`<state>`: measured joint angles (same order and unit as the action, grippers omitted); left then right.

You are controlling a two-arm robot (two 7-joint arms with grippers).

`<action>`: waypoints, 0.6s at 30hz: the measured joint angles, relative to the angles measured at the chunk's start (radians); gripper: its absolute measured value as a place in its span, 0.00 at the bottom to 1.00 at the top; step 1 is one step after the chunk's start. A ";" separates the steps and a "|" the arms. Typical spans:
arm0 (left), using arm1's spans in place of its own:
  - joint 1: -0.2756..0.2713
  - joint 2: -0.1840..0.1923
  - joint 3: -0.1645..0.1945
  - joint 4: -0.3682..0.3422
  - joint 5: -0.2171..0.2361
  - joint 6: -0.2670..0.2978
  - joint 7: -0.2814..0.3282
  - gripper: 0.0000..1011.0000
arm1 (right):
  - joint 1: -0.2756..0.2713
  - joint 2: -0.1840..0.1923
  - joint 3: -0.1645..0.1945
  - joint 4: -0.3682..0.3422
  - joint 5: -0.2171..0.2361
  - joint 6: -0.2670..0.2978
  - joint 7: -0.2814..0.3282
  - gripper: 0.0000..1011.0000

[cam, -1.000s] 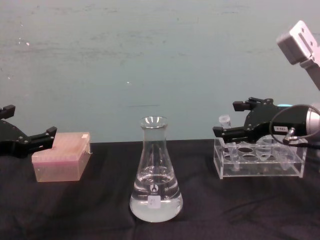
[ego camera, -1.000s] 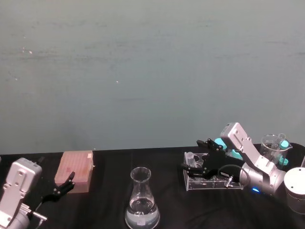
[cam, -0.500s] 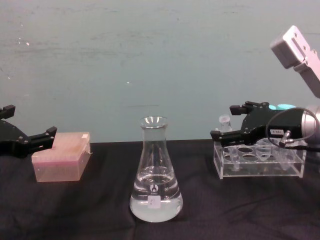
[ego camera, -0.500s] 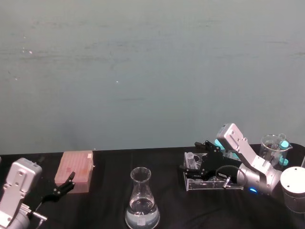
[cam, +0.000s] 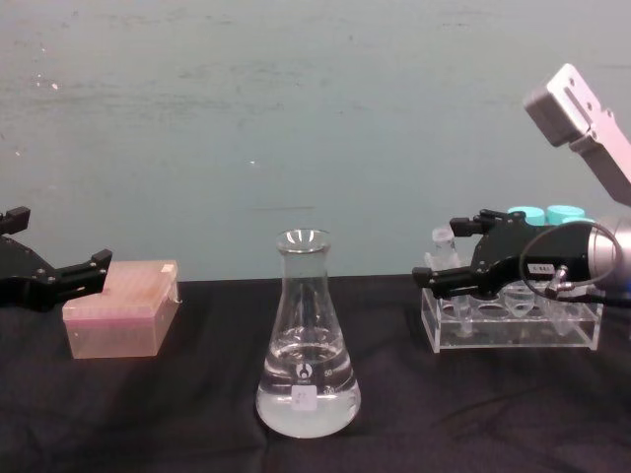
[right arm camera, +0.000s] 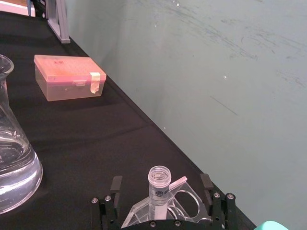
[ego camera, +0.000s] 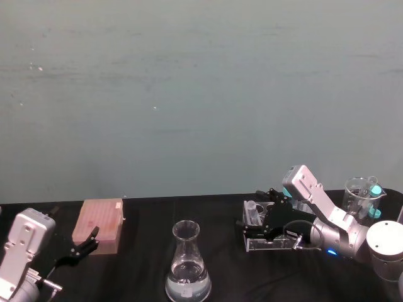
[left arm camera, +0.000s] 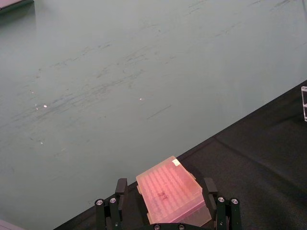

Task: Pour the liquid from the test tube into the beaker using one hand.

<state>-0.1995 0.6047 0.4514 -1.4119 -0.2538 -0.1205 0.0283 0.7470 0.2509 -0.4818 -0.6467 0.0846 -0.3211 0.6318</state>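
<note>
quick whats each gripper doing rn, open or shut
Left gripper: open, holding nothing, by the pink box.
Right gripper: open, fingers either side of the test tube in the rack, not yet gripping.

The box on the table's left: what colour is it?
The box is pink; right wrist view shows it best.

One conical beaker, several test tubes, one rack, one box.

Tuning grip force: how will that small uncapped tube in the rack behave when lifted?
The test tube looks slim, smooth clear plastic, so probably light and slippery in the right claw. With no cap, any tilt would likely spill it. Standing upright in the rack, it should lift straight out.
</note>
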 joint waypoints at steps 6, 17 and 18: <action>0.000 0.000 0.000 0.000 0.000 0.000 0.000 0.99 | -0.001 0.000 0.004 -0.002 0.000 0.000 0.000 0.99; 0.000 0.000 0.000 0.000 0.000 0.000 0.000 0.99 | -0.002 0.001 0.004 -0.003 0.001 0.000 -0.001 0.99; 0.000 0.000 0.000 0.000 0.000 0.000 0.000 0.99 | -0.002 0.001 0.003 -0.003 0.001 0.000 -0.001 0.99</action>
<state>-0.1995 0.6047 0.4514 -1.4119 -0.2539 -0.1205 0.0283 0.7453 0.2523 -0.4783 -0.6495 0.0854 -0.3211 0.6306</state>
